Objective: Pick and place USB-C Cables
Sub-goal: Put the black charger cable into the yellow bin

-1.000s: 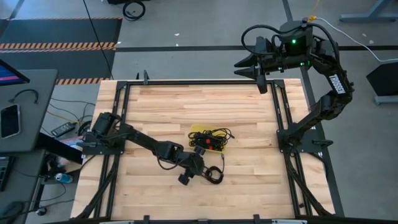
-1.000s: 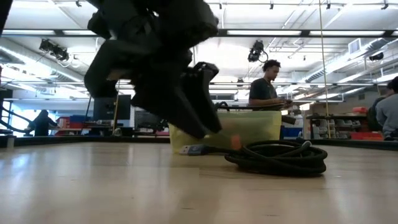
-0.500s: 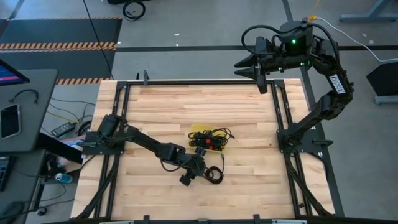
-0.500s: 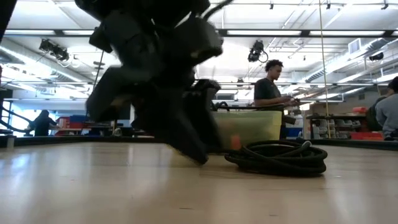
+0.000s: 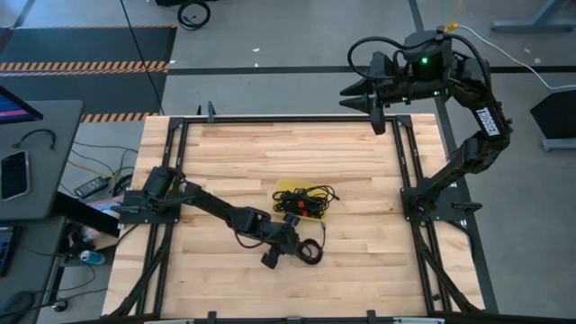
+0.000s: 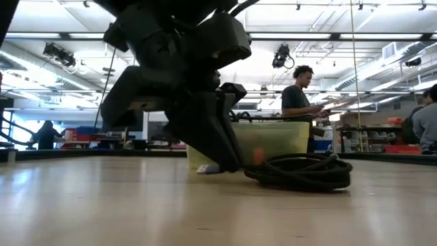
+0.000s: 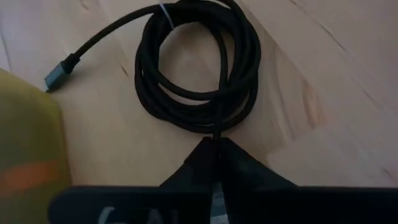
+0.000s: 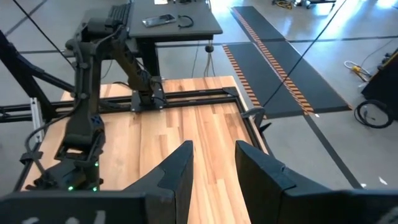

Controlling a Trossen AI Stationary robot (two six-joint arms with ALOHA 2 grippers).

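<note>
Closest in, only the left wrist view reveals the left gripper (image 7: 216, 163) pinching a strand of the coiled USB-C cable (image 7: 198, 62) lying on the table (image 5: 225, 153) beside the yellow bin (image 5: 302, 203). Farther off, the right gripper (image 8: 212, 168) hangs spread above the table's back edge.

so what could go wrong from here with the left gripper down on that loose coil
1. The left gripper appears shut on only one edge of the coiled cable, so the strand could slip out on lifting.
2. The cable's free plug end trails toward the yellow bin; it may catch the wall instead of dropping in.
3. The bin already holds a tangle of cables, so the new coil may sit on top and spill.
The right gripper waits at the table's far edge.
</note>
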